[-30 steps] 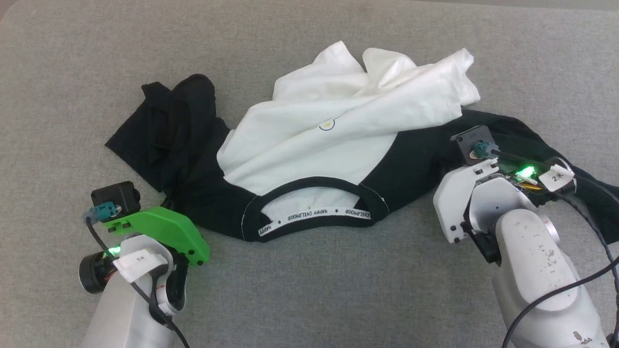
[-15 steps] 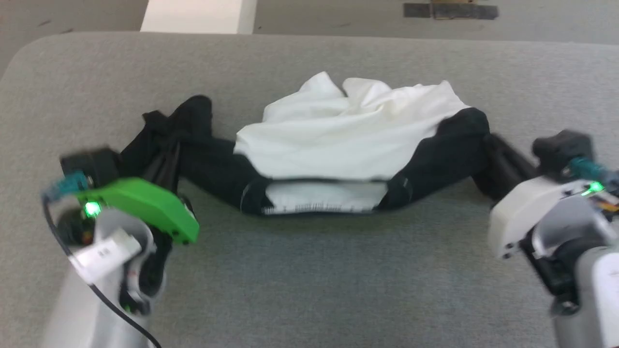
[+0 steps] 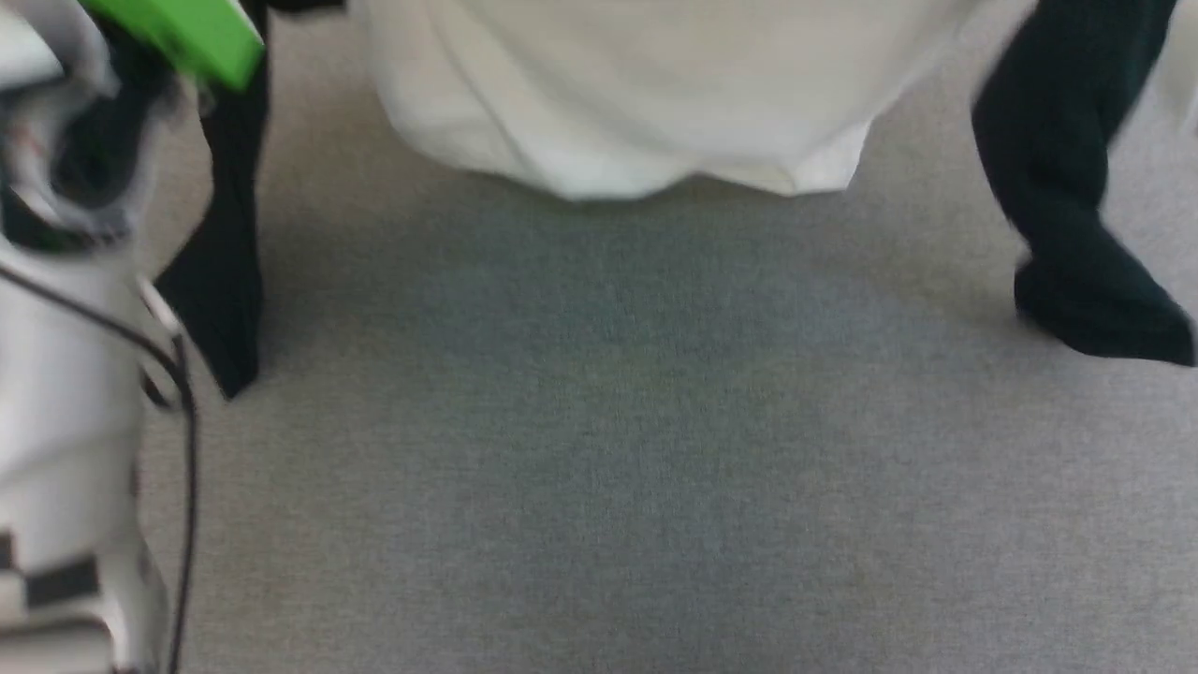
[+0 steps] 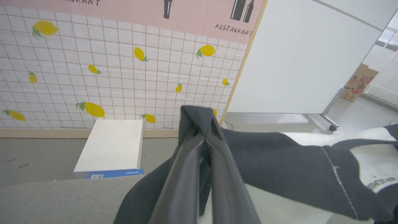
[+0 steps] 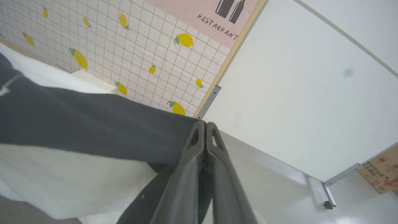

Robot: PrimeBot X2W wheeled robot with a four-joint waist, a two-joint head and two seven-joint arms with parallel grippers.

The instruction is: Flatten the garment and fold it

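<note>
Left gripper [image 4: 199, 113]: we find the two dark fingers pinched tight on black cloth of the long-sleeved shirt [image 4: 279, 161]. The cloth bunches over the fingertips and stretches away to their right, where the black neckband and the white lettered neck tape [image 4: 377, 183] come into sight.

Right gripper [image 5: 205, 124]: we find the fingers pressed together with black cloth caught between them. The shirt runs off to the left of these fingers, a black band above and white body below.

Position of the shirt: held up between the two grippers and hanging beneath them. In the blurred head view the white body [image 3: 618, 94] hangs between two black sleeves [image 3: 225, 262] over a grey padded surface [image 3: 599, 487]. One sleeve drops just beside the left forearm [image 3: 56, 393], under its green cover [image 3: 182, 33]. We cannot tell whether the hem or the sleeve ends touch the surface.

Containers: a white box [image 4: 110, 144] stands on the floor beyond and to the left of the left gripper's fingertips. It is closed, and we cannot see its contents. A cardboard box [image 5: 384, 171] sits far off to the right of the right gripper, its contents likewise out of sight.
</note>
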